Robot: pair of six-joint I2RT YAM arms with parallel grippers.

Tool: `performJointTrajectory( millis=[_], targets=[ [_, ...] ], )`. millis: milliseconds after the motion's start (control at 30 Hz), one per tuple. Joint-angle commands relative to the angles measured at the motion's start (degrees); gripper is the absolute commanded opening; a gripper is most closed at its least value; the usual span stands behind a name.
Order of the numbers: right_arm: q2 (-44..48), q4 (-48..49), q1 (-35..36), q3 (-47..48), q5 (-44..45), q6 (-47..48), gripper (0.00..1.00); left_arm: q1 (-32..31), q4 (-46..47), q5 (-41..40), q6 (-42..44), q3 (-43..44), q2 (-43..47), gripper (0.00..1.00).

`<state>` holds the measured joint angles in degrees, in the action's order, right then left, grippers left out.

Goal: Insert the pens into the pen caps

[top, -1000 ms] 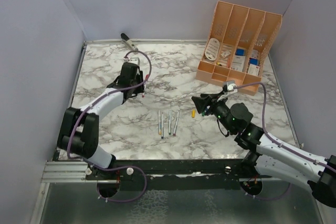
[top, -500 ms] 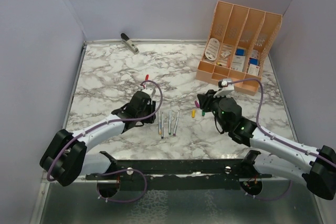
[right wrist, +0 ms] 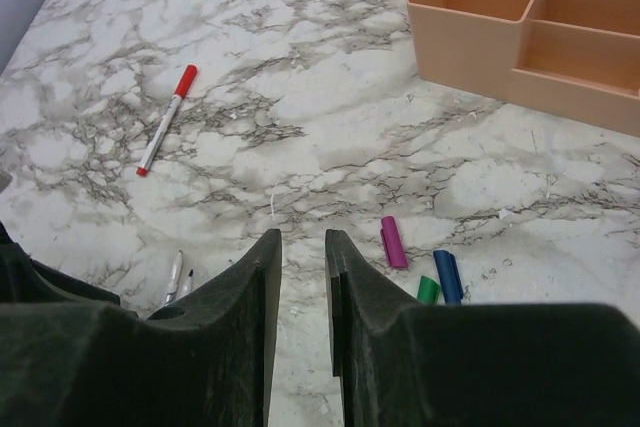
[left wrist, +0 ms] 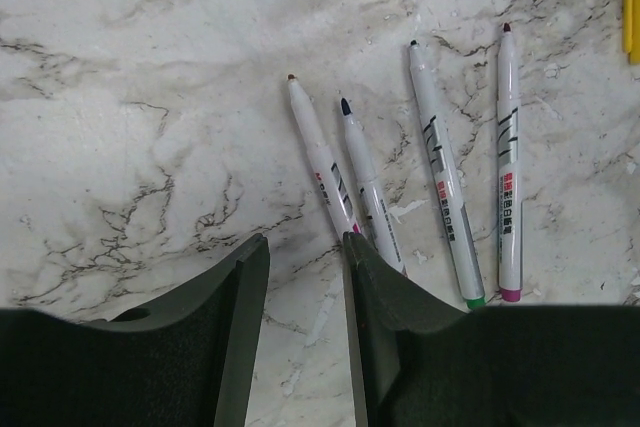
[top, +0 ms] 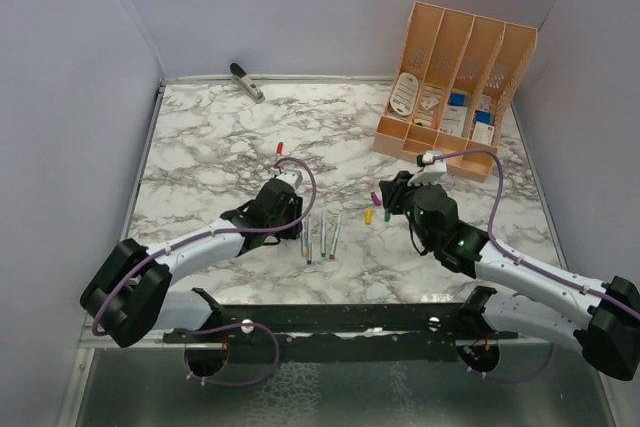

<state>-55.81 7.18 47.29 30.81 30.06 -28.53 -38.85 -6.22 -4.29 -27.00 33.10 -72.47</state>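
The left pincer [left wrist: 300,247], jaws a little apart and empty, has come forward and a little right from beside the red-capped pen and now hangs just short of four uncapped pens [left wrist: 440,197] lying side by side, the nearest barrel just beside one finger. The right pincer [right wrist: 300,242], also slightly apart and empty, has come lower over the caps [right wrist: 392,242] — magenta, blue and green near its tip. Only the left looks placed to grasp next — another pen [right wrist: 165,119], with a red cap, lies well apart and seems done.
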Motion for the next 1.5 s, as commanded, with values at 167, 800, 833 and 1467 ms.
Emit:
performJointTrajectory(
  millis=[167, 800, 833, 1467],
  targets=[
    [0.74, -0.09, -0.18, -0.72, 1.26, -1.08, 0.24, -2.14, 3.39, -2.47, -1.18, 2.00, -4.91, 0.39],
    [1.58, -0.58, -0.22, -1.42, 0.21, -2.74, 0.23, -3.75, 1.25, -2.46, -3.30, 1.55, -7.74, 0.40],
    [1.74, -0.59, -0.18, -1.57, 0.18, -2.80, 0.23, -3.77, 0.88, -2.58, -3.61, 1.07, -7.39, 0.40],
    [5.75, -3.15, -0.18, -1.91, -0.65, -5.63, 0.23, -12.95, -10.20, -9.44, -9.01, 4.09, -15.56, 0.27]
  ],
)
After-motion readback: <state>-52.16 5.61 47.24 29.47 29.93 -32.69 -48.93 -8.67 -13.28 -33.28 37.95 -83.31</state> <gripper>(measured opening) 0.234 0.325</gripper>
